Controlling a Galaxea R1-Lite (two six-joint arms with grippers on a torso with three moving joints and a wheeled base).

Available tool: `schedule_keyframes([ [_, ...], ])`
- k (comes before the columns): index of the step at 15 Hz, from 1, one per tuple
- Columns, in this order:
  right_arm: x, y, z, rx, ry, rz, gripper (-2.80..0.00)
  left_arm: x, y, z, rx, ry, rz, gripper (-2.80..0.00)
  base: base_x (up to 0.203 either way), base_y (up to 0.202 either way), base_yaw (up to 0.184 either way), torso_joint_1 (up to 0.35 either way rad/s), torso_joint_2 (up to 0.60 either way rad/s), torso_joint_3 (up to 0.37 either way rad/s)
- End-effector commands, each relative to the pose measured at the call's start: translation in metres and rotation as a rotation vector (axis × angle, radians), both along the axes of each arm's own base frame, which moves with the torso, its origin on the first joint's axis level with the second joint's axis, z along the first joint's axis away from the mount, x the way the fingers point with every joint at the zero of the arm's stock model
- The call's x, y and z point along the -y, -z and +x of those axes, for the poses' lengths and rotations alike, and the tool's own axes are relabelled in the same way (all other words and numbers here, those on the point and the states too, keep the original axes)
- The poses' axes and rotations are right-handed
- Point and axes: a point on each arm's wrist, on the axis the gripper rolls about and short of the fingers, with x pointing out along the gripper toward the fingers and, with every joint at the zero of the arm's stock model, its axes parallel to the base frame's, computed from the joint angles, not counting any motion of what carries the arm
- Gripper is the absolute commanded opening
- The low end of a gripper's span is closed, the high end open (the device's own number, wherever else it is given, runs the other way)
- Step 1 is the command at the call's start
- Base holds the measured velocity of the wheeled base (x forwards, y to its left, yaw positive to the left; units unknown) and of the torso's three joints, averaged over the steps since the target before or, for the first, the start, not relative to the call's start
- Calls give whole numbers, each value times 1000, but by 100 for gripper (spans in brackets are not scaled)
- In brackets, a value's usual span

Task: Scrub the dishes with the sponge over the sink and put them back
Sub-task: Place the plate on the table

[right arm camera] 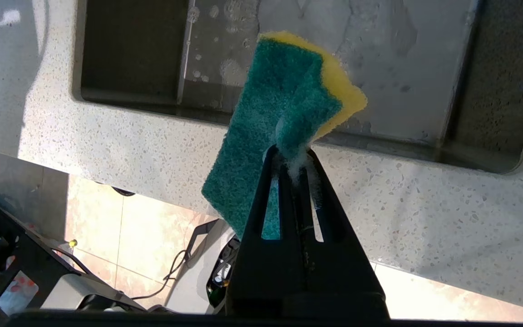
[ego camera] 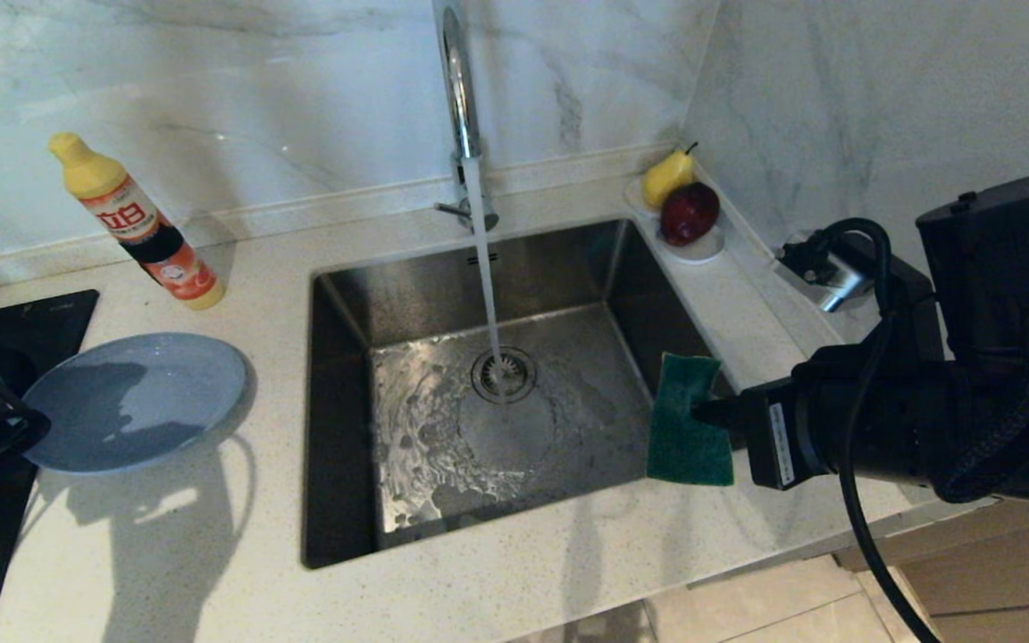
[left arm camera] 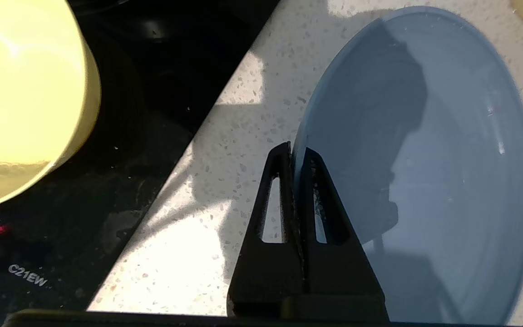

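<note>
Over the steel sink's (ego camera: 443, 295) right edge, the right pincer (right arm camera: 294, 156) pinches the soapy green-and-yellow sponge (right arm camera: 266, 127). On the speckled surface (left arm camera: 225, 150), the left pincer (left arm camera: 295, 152) clamps the smooth grey-blue plate's (left arm camera: 447, 181) rim.

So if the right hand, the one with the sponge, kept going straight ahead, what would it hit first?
Probably nothing solid soon: the right hand, with the sponge, points across the open sink, perhaps toward the water stream.

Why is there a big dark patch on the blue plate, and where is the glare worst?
Head view: the patch on the plate is the left arm's shadow, stretching on across the counter. Left wrist view: the same shadow covers the plate, and the yellow bowl glares near white. Right wrist view: sunlit floor is washed out.
</note>
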Motion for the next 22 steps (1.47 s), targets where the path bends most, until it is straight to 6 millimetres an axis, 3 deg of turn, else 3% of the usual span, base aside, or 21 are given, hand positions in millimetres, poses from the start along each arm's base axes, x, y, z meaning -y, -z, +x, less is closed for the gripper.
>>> schedule_keyframes([
  [1,0,1,-1,-4,1,-1,-280,-5,8,8,-24,0,-18,-280,0,0,0,0,0,0],
  [3,0,1,-1,-6,1,3,-280,-9,14,14,-38,2,-27,-280,0,0,0,0,0,0],
  [4,0,1,-1,-6,1,3,-280,-12,16,20,-40,1,-33,0,0,0,0,0,0,0],
  [9,2,-2,-3,1,2,11,-280,-21,-4,34,43,-37,-74,0,0,0,0,0,0,0],
  [11,5,-3,-6,4,3,16,-280,-17,-27,32,87,13,-83,0,0,0,0,0,0,0],
  [13,7,4,-8,-13,5,3,-280,0,-60,25,128,192,-145,0,0,0,0,0,0,0],
  [15,10,7,-11,-19,7,-2,-280,30,-84,33,140,394,-165,0,0,0,0,0,0,0],
  [17,16,1,-17,0,9,16,-280,48,-87,47,82,486,20,0,0,0,0,0,0,0],
  [20,23,-1,-21,4,24,26,-280,77,-95,57,8,372,310,0,0,0,0,0,0,0],
  [21,24,-1,-21,2,29,26,-280,88,-106,51,49,400,349,-60,0,0,0,0,0,0],
  [22,25,2,-20,-4,35,19,-280,102,-111,49,74,448,371,-280,0,0,0,0,0,0],
])
